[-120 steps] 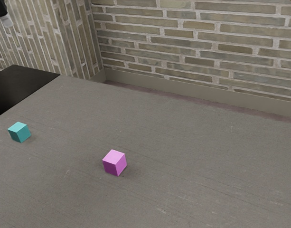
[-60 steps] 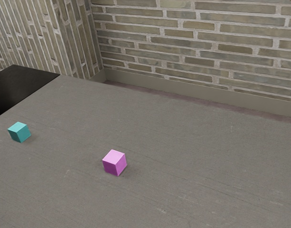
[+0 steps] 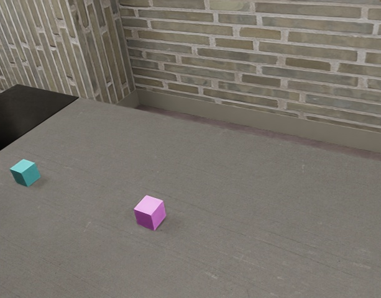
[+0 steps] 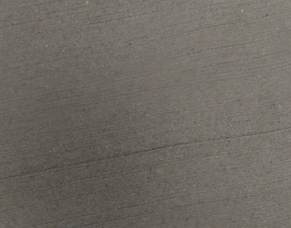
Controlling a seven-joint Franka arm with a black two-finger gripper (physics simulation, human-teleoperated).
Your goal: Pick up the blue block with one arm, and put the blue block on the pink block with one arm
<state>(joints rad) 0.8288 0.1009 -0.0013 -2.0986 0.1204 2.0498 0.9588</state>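
Sitting on the desk [image 3: 252, 205] near the exterior view's left edge, the blue block [image 3: 25, 172] is resting flat on one face, turned so that a corner is facing the camera, and nothing is touching it. The pink block [image 3: 150, 212] is standing well apart from it, toward the exterior view's right and nearer the camera, likewise flat and likewise skewed. In the wrist view, plain desk grain is running under the hand. Whether the tool is standing apart or together cannot be told from these pictures. Judgement: the pick-up is not yet begun, and the task is standing at its start. Handling: the blue block is looking like a small rigid cube, probably light, with smooth plain faces that may be slipping under a weak pinch but are unlikely to be giving or breaking. Recommended hold: two opposite side faces, about mid-height, with the tool turned to match the block's skew so that it is closing on faces rather than edges; a hold across corners is risking the block twisting out. Risk at placing: the pink block's top is looking about as large as the blue block's base, so the two are needing to be squared and centred, or the blue block is likely to be tipping off.
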